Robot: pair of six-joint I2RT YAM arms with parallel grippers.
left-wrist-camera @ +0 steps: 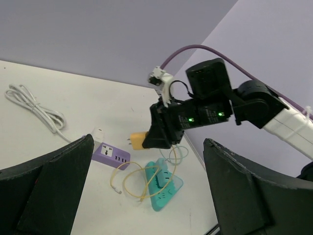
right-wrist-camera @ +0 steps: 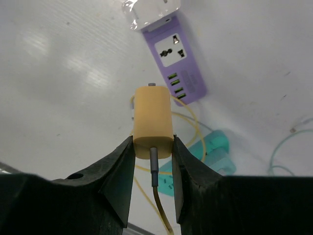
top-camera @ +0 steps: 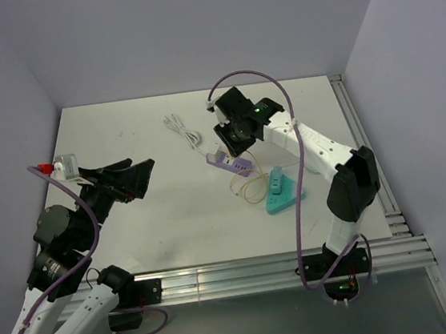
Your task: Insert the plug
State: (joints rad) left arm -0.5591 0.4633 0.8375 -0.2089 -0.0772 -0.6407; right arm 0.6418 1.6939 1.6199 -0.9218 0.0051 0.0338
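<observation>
My right gripper is shut on the yellow-tan plug and holds it in the air above the table, prongs pointing toward the purple power strip. In the left wrist view the plug hangs just right of the strip, prongs facing it and apart from it. Its thin yellow cable loops on the table. From above the right gripper is over the strip. My left gripper is open and empty, far to the left.
A teal power strip lies right of the purple one, with the yellow cable looped beside it. A coiled white cord runs from the purple strip toward the back. Metal rails line the table's right and near edges.
</observation>
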